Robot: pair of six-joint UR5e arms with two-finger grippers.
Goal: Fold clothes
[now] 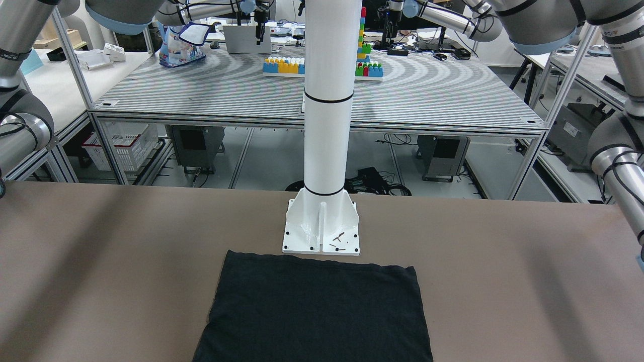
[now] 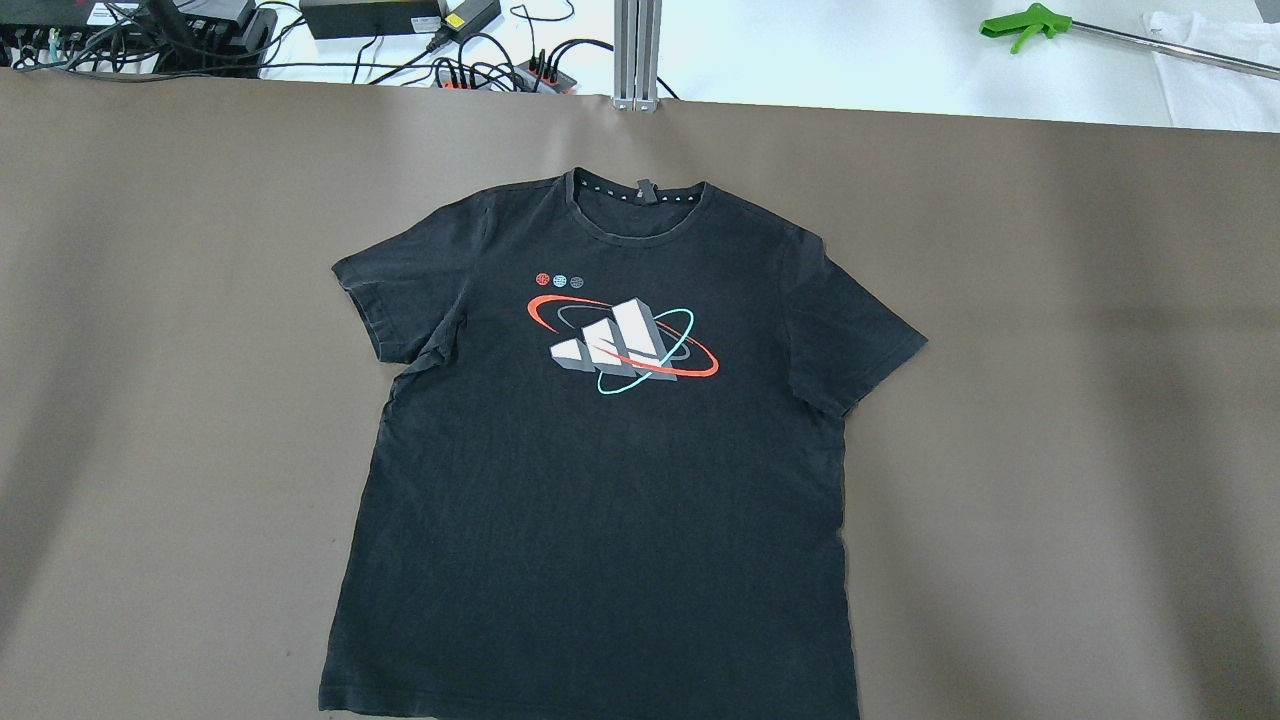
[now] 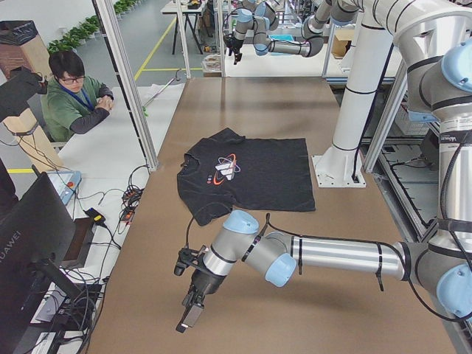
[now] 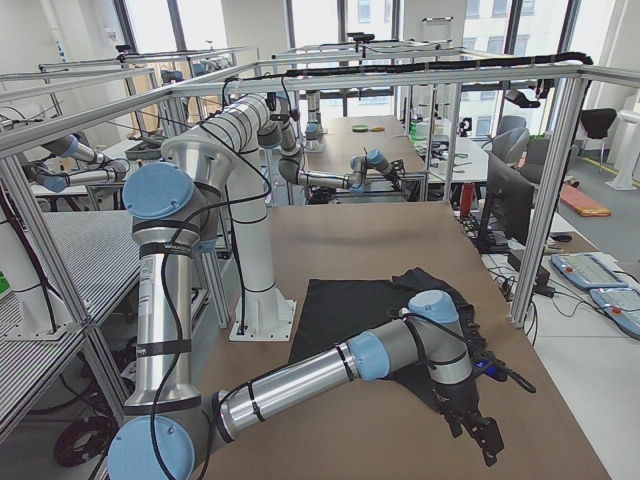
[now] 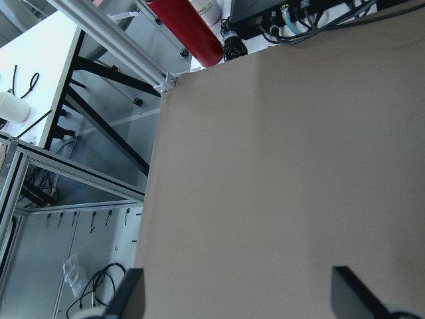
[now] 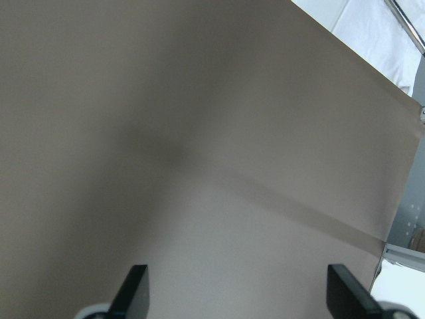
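Right, the black fabric T-shirt (image 2: 600,480) lies flat and front-up in the middle of the brown table cover (image 2: 1050,400); it has short sleeves and a round collar, and a red, white and teal logo print on the chest.
Collar points to the table edge away from the robot; the hem lies just beside the white base plate (image 1: 322,236) of the white round pillar (image 1: 327,125); both sleeves are spread out to the sides.

Left gripper (image 5: 239,296): jaws spread wide, nothing between them; its black fingertips (image 5: 129,296) frame only bare brown cover near the table's corner.
From the left end of the table it (image 3: 193,306) points down high over the cover, well apart from the shirt (image 3: 251,173); it doesn't touch the surface.

Right gripper (image 6: 238,292): jaws also wide apart and holding nothing; its camera sees mostly bare cover.
From the right end of the table it (image 4: 480,430) hangs high at the other end of the table, near the shirt's sleeve; its forearm hides part of the shirt (image 4: 350,310).

A green-handled grabber tool (image 2: 1020,20) lies on the white surface beyond the table; a person in a green jacket (image 3: 74,103) sits at the side bench; a red cylinder (image 5: 186,26) shows past the table corner in the left wrist view.
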